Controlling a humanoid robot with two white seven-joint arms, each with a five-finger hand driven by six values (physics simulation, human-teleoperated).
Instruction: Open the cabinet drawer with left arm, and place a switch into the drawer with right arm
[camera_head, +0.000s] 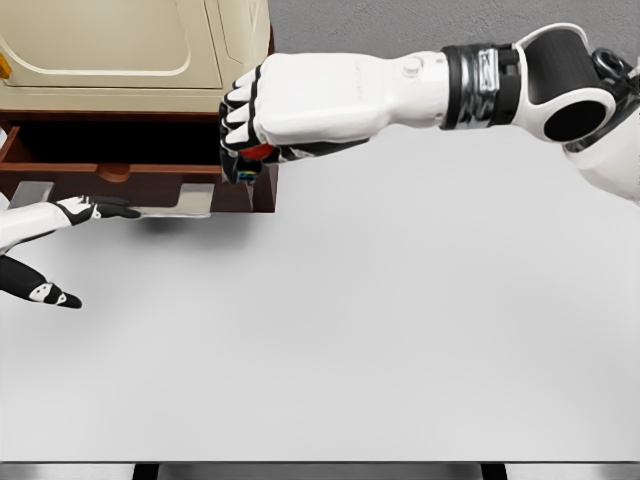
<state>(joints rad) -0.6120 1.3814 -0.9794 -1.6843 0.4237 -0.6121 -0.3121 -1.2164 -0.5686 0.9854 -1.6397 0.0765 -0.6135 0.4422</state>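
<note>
While the right hand (262, 118) grips the switch (250, 165) — mostly hidden, axis unclear — the drawer (120, 165) stands open.

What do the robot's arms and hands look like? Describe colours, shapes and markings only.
The right hand has a white shell with black fingertips; its smooth white forearm ends in a black-and-silver ringed band and a rounded black-and-white joint. The left hand has slim white fingers with black tips.
</note>
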